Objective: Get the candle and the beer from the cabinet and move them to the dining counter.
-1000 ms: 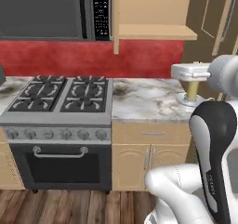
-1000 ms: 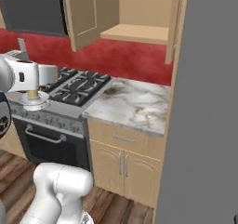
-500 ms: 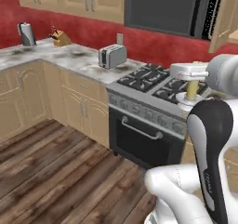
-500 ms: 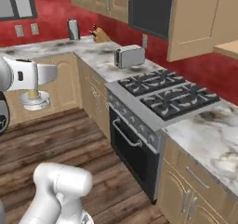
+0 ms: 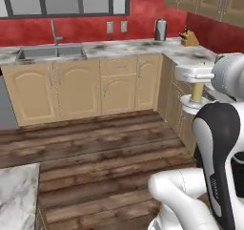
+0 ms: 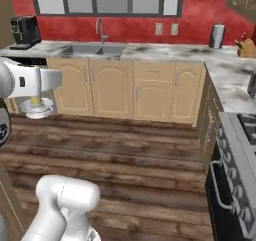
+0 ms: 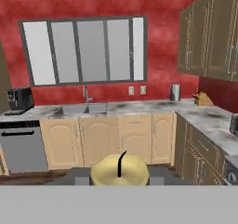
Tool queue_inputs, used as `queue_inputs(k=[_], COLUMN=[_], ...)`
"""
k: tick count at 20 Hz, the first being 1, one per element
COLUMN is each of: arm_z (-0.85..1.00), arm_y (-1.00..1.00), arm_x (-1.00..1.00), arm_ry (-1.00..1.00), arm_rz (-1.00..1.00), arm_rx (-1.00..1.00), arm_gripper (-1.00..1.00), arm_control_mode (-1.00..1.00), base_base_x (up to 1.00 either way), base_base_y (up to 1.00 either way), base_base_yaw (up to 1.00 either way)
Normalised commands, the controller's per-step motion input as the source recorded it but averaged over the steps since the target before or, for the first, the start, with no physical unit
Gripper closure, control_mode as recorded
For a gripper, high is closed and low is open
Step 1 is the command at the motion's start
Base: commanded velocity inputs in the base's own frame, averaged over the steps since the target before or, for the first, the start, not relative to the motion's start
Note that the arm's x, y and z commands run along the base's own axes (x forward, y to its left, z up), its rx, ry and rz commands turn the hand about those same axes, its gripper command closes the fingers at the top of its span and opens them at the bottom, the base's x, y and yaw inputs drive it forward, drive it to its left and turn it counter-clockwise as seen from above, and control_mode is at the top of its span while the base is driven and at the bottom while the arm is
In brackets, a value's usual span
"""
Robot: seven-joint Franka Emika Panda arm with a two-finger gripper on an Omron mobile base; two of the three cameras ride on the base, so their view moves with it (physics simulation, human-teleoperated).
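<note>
My gripper [image 5: 196,87] is shut on the candle [image 5: 196,94], a pale yellow stick standing in its silver dish holder [image 5: 192,106], held in the air at the right of the left base view. The right base view has the candle [image 6: 37,101] and gripper [image 6: 36,98] at the far left. Seen from the hand, the candle's round top and black wick [image 7: 120,169] sit between my fingertips. A marble corner [image 5: 16,195] at the lower left is likely the dining counter's end. The beer and the cabinet it stands in are out of view.
Ahead runs a marble counter with a sink [image 5: 51,52] under a window, over tan base cabinets [image 5: 78,88]. A dishwasher [image 7: 23,144] and coffee machine [image 6: 22,31] stand left, the stove [image 6: 240,150] right. Wood floor [image 5: 100,148] lies between.
The whole picture has swung left with the base, from the stove and open cabinet to the sink wall. The candle stays gripped at the same place beside the arm.
</note>
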Motion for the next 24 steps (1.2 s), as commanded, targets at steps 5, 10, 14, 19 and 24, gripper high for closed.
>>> queue_inputs(k=[5,10,14,19,24], arm_z=[0.0,0.0,0.0,0.0,0.0], arm_y=[0.0,0.0,0.0,0.0,0.0], arm_x=[0.0,0.0,0.0,0.0,0.0], arm_ry=[0.0,0.0,0.0,0.0,0.0], arm_rz=[0.0,0.0,0.0,0.0,0.0], arm_rx=[0.0,0.0,0.0,0.0,0.0], arm_gripper=[1.0,1.0,1.0,1.0,1.0], arm_control_mode=[1.0,1.0,1.0,1.0,1.0], base_base_x=[0.71,1.0,1.0,0.97,0.85], base_base_y=[-0.1,-0.69,-0.92,-0.98,-0.97], base_base_yaw=[0.78,0.34,0.23,0.23,0.24])
